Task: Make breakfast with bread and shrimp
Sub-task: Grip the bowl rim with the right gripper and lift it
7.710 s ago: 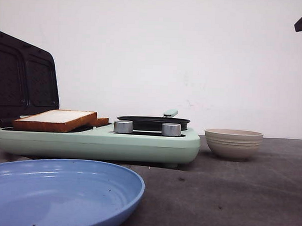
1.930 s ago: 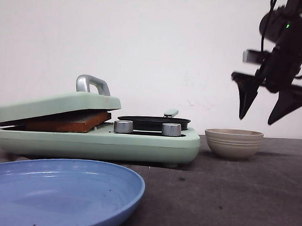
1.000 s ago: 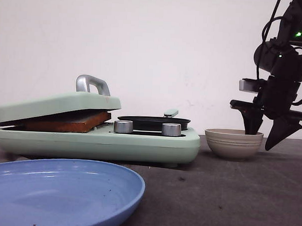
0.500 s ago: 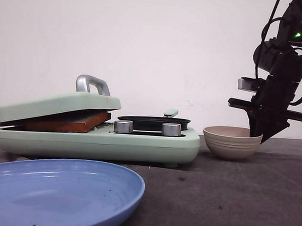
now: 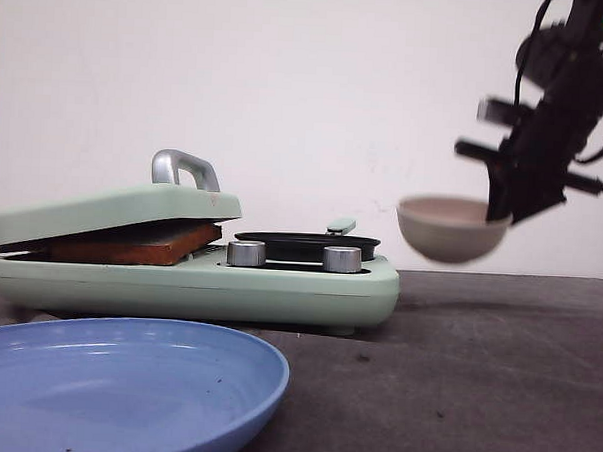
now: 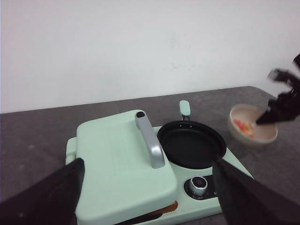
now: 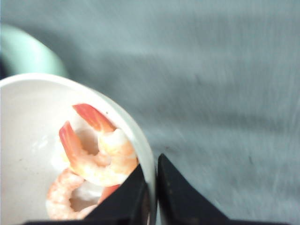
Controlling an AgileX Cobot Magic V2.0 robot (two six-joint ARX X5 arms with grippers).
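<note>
Above the table at right, right gripper [image 5: 504, 210] has its jaws clamped on the rim of the bowl [image 5: 452, 229], held w/ shrimp [image 7: 96, 152] inside. Bread [image 5: 131, 245] sits under the shut lid [image 6: 123, 166] of the sandwich maker [image 5: 279, 285]; that part looks done. Pan [image 6: 191, 144] is bare, so the shrimp likely go there next. Left gripper [image 6: 150, 197] hangs w/ jaws wide apart, holding nothing.

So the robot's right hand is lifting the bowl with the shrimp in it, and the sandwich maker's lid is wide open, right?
Not quite. The lid is down on the bread, as the front view shows. The rest is right: the right gripper pinches the bowl by its rim, off the table, with the shrimp inside.
</note>
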